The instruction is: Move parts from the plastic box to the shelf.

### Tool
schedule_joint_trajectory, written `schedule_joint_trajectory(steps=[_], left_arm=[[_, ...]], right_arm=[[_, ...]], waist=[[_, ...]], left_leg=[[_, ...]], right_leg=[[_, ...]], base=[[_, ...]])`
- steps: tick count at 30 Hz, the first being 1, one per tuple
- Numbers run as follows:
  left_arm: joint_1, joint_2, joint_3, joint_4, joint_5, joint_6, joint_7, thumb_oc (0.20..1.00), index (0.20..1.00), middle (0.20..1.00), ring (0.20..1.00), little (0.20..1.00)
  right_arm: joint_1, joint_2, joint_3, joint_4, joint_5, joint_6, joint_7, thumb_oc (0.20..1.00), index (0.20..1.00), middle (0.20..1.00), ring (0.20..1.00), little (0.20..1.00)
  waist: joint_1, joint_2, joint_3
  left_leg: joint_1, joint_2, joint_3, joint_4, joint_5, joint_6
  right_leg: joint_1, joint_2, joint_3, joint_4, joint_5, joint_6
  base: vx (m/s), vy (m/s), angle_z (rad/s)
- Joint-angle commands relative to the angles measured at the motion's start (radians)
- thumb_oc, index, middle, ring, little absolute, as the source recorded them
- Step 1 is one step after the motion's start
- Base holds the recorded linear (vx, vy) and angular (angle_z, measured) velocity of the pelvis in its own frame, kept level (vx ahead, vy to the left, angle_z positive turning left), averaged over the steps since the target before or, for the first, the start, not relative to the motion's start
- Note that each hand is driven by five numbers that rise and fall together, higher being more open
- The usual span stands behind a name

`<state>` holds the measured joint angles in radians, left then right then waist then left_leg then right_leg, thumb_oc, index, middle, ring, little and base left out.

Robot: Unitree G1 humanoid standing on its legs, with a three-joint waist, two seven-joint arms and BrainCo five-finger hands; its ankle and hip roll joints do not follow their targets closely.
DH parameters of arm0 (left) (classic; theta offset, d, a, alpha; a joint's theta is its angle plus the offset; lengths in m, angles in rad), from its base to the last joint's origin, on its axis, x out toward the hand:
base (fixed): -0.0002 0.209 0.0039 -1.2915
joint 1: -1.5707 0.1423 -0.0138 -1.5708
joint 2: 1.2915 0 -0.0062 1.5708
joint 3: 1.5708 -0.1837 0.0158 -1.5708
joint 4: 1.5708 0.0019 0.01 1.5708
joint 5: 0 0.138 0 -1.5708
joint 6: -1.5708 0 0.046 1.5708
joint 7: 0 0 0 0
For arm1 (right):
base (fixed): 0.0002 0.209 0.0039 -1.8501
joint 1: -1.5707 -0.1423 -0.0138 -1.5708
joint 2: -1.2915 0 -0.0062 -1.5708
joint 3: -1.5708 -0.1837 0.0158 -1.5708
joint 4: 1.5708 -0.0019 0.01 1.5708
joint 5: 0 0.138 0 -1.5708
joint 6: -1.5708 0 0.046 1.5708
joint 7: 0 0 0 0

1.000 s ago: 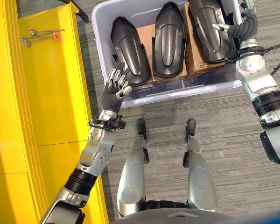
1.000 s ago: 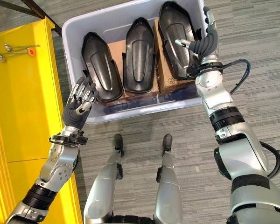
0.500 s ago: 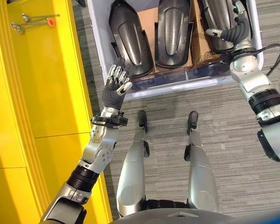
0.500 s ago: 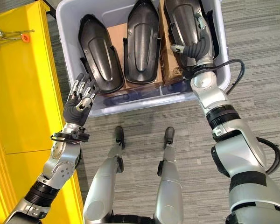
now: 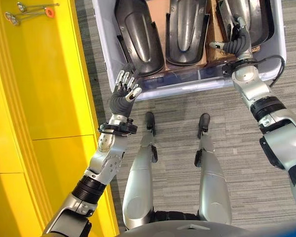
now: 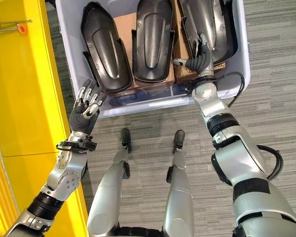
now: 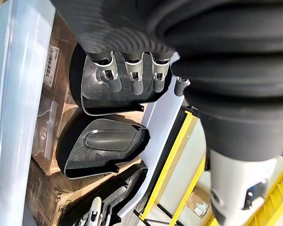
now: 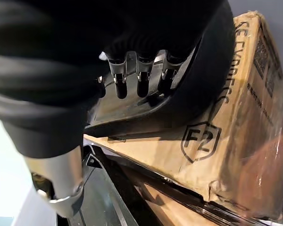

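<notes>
While three black moulded parts lie side by side in the plastic box (image 5: 104,49) at the twelve o'clock edge of the head views, both hands are up at its near wall. The left part (image 5: 138,39) sits toward eleven o'clock, the middle part (image 5: 186,30) at twelve, and the right part (image 5: 251,22) toward one o'clock. All three rest on cardboard boxes (image 5: 160,15) packed in the bottom of the tub.

The left hand (image 5: 124,94) hovers at the tub's near left corner, just at six o'clock of the left part's lower end. Its fingers are straight and spread, palm facing the tub, and it holds nothing. In the left wrist view the fingertips (image 7: 134,87) point at the left part's black rim; whether they touch it cannot be told.

The right hand (image 5: 237,42) is inside the tub at the near end of the right part, with its thumb stuck out toward nine o'clock over the cardboard. In the right wrist view its fingers (image 8: 141,87) reach over the glossy black edge of that part, which lies on a brown carton. They look only lightly bent; I cannot tell whether they grip the part or merely rest against it.

A yellow shelf (image 5: 49,98) runs along the nine o'clock side, with a few small metal tools (image 5: 27,11) lying on it near eleven o'clock.
</notes>
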<state>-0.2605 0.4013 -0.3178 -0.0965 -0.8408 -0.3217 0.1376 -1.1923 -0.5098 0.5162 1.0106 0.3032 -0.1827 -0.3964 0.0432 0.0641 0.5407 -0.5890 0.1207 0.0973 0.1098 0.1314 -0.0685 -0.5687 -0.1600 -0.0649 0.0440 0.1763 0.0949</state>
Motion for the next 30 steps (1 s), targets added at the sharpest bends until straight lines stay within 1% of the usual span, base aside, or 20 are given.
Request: schedule_joint_trajectory(steps=[1,3,5,6,9,10,12,17,18,19,20,22,25,26,29,30], left_arm=[[0.002,0.004,-0.024,-0.085,0.006,-0.056,0.005,1.000,1.000,1.000,1.000,1.000],[-0.004,0.001,-0.024,-0.086,0.011,-0.056,0.008,1.000,1.000,1.000,1.000,1.000],[-0.004,-0.001,-0.014,-0.087,0.018,-0.059,0.017,1.000,1.000,1.000,1.000,1.000],[-0.003,-0.001,-0.014,-0.088,0.018,-0.059,0.017,1.000,1.000,1.000,1.000,1.000],[0.011,0.006,0.005,-0.091,0.017,-0.060,0.030,1.000,1.000,1.000,1.000,1.000],[0.011,0.006,0.005,-0.091,0.017,-0.060,0.030,1.000,1.000,1.000,1.000,1.000],[0.021,0.012,0.015,-0.102,0.018,-0.061,0.037,1.000,1.000,1.000,1.000,1.000],[0.031,0.018,0.028,-0.116,0.020,-0.062,0.045,1.000,1.000,1.000,1.000,1.000],[0.032,0.018,0.028,-0.116,0.020,-0.062,0.045,1.000,1.000,1.000,1.000,1.000],[0.035,0.022,0.033,-0.124,0.022,-0.062,0.047,1.000,1.000,1.000,1.000,1.000],[0.046,0.022,0.041,-0.132,0.022,-0.061,0.047,1.000,1.000,1.000,1.000,1.000],[0.061,0.026,0.049,-0.138,0.023,-0.062,0.045,1.000,1.000,1.000,1.000,1.000],[0.067,0.029,0.054,-0.141,0.023,-0.063,0.043,1.000,1.000,1.000,1.000,1.000],[0.070,0.029,0.060,-0.146,0.022,-0.062,0.042,1.000,1.000,1.000,1.000,1.000],[0.074,0.028,0.064,-0.153,0.025,-0.062,0.043,1.000,1.000,1.000,1.000,1.000],[0.078,0.025,0.067,-0.158,0.025,-0.061,0.041,1.000,1.000,1.000,1.000,1.000]], right_arm=[[-0.029,0.010,0.009,0.027,0.130,-0.005,0.063,1.000,1.000,1.000,1.000,1.000],[-0.001,0.024,0.019,-0.020,0.143,-0.013,0.076,1.000,1.000,1.000,1.000,1.000],[0.040,0.040,0.027,-0.131,0.156,-0.025,0.085,1.000,1.000,1.000,1.000,1.000],[0.041,0.040,0.027,-0.132,0.156,-0.025,0.085,1.000,1.000,1.000,1.000,1.000],[0.104,0.039,0.028,-0.314,0.160,-0.042,0.087,1.000,1.000,1.000,1.000,1.000],[0.105,0.038,0.028,-0.315,0.160,-0.041,0.086,1.000,1.000,1.000,1.000,1.000],[0.150,0.017,0.005,-0.431,0.153,-0.053,0.079,1.000,1.000,1.000,1.000,1.000],[0.222,-0.004,-0.047,-0.596,0.157,-0.081,0.070,1.000,1.000,1.000,1.000,1.000],[0.223,-0.004,-0.048,-0.597,0.157,-0.080,0.070,1.000,1.000,1.000,1.000,1.000],[0.243,-0.018,-0.067,-0.650,0.151,-0.087,0.064,1.000,1.000,1.000,1.000,1.000],[0.273,-0.033,-0.099,-0.714,0.130,-0.100,0.052,1.000,1.000,1.000,1.000,1.000],[0.297,-0.053,-0.145,-0.781,0.078,-0.108,0.020,1.000,1.000,1.000,1.000,1.000],[0.308,-0.064,-0.170,-0.813,0.043,-0.108,0.003,1.000,1.000,1.000,1.000,1.000],[0.322,-0.075,-0.196,-0.850,0.002,-0.106,-0.021,1.000,1.000,1.000,1.000,1.000],[0.343,-0.077,-0.226,-0.897,-0.022,-0.113,-0.038,1.000,1.000,1.000,1.000,1.000],[0.363,-0.075,-0.253,-0.942,-0.036,-0.121,-0.047,1.000,1.000,1.000,1.000,1.000]], waist=[[0.021,0.009,-0.021],[0.019,0.006,-0.021],[0.015,-0.001,-0.021],[0.015,-0.001,-0.021],[0.004,-0.012,-0.021],[0.004,-0.012,-0.021],[-0.004,-0.018,-0.021],[-0.016,-0.029,-0.021],[-0.016,-0.029,-0.021],[-0.019,-0.032,-0.021],[-0.024,-0.036,-0.021],[-0.028,-0.038,-0.021],[-0.029,-0.039,-0.021],[-0.032,-0.040,-0.021],[-0.036,-0.043,-0.021],[-0.040,-0.046,-0.021]], left_leg=[[-0.052,-0.003,-0.028,0.061,-0.044,-0.003],[-0.050,-0.005,-0.030,0.057,-0.043,0.000],[-0.049,-0.006,-0.030,0.054,-0.045,0.002],[-0.049,-0.006,-0.030,0.054,-0.045,0.002],[-0.043,-0.007,-0.029,0.050,-0.047,0.005],[-0.043,-0.007,-0.029,0.050,-0.047,0.005],[-0.040,-0.006,-0.029,0.048,-0.048,0.006],[-0.036,-0.007,-0.031,0.049,-0.051,0.009],[-0.035,-0.007,-0.031,0.049,-0.051,0.009],[-0.031,-0.007,-0.031,0.048,-0.052,0.009],[-0.027,-0.008,-0.031,0.047,-0.053,0.011],[-0.019,-0.009,-0.033,0.048,-0.056,0.013],[-0.014,-0.010,-0.034,0.049,-0.057,0.014],[-0.008,-0.010,-0.031,0.048,-0.058,0.014],[-0.001,-0.010,-0.031,0.048,-0.060,0.014],[0.004,-0.011,-0.031,0.048,-0.062,0.014]], right_leg=[[-0.081,-0.050,0.034,0.221,-0.171,0.022],[-0.084,-0.047,0.035,0.220,-0.169,0.021],[-0.083,-0.046,0.037,0.215,-0.168,0.021],[-0.082,-0.046,0.037,0.215,-0.169,0.021],[-0.083,-0.046,0.040,0.214,-0.167,0.021],[-0.082,-0.046,0.040,0.214,-0.167,0.021],[-0.079,-0.045,0.040,0.213,-0.167,0.021],[-0.076,-0.046,0.043,0.212,-0.167,0.020],[-0.076,-0.046,0.043,0.212,-0.167,0.020],[-0.071,-0.046,0.043,0.211,-0.168,0.021],[-0.069,-0.047,0.043,0.211,-0.167,0.022],[-0.060,-0.048,0.045,0.211,-0.169,0.023],[-0.055,-0.047,0.046,0.213,-0.170,0.023],[-0.049,-0.047,0.046,0.212,-0.171,0.023],[-0.045,-0.047,0.048,0.213,-0.171,0.023],[-0.040,-0.047,0.049,0.211,-0.170,0.024]], base=[[0.00,0.000,0.00],[0.00,0.000,0.00],[0.00,0.000,0.00],[0.00,0.000,0.00],[0.00,0.000,0.00],[0.00,0.000,0.00],[0.00,0.000,0.00],[0.00,0.000,0.00],[0.00,0.000,0.00],[0.00,0.000,0.00],[0.00,0.000,0.00],[0.00,0.000,0.00],[0.00,0.000,0.00],[0.00,0.000,0.00],[0.00,0.000,0.00],[0.00,-0.001,-0.04]])
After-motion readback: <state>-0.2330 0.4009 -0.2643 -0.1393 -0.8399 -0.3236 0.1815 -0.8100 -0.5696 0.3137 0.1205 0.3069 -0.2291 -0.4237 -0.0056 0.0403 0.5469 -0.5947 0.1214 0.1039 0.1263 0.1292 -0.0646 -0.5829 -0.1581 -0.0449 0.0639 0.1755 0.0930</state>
